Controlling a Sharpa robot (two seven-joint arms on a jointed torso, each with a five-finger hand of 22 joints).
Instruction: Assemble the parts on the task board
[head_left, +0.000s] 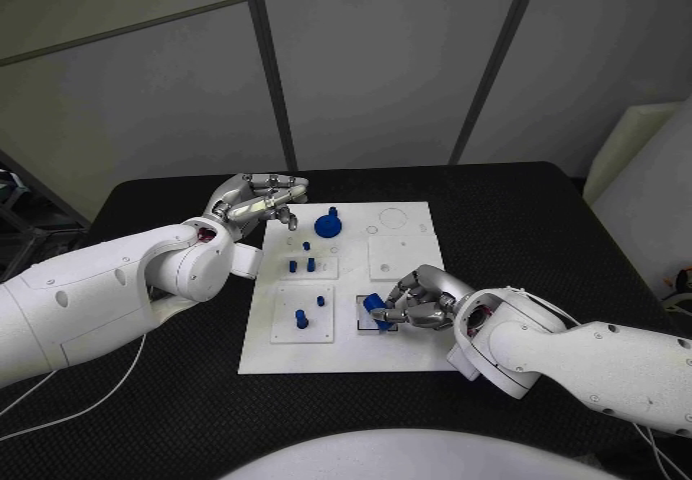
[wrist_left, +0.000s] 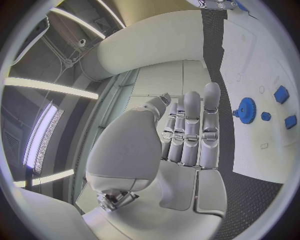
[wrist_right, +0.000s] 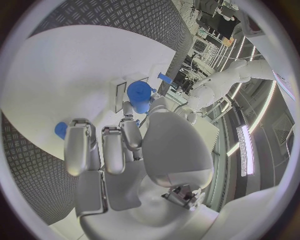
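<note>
a matt black table (head_left: 548, 230) with a fine woven, cloth-like texture. on it lies the task board (head_left: 404, 350), a smooth white plate with a dull plastic look. the blue parts (head_left: 329, 224) look like smooth plastic. both arms have glossy white plastic shells. the left hand (head_left: 260, 203) and right hand (head_left: 415, 300) are brushed silver metal with a soft sheen.

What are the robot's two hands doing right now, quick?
Left hand: open, fingers apart, holding nothing, above the white task board's far left corner.
Right hand: holding a small blue plastic part.
</note>
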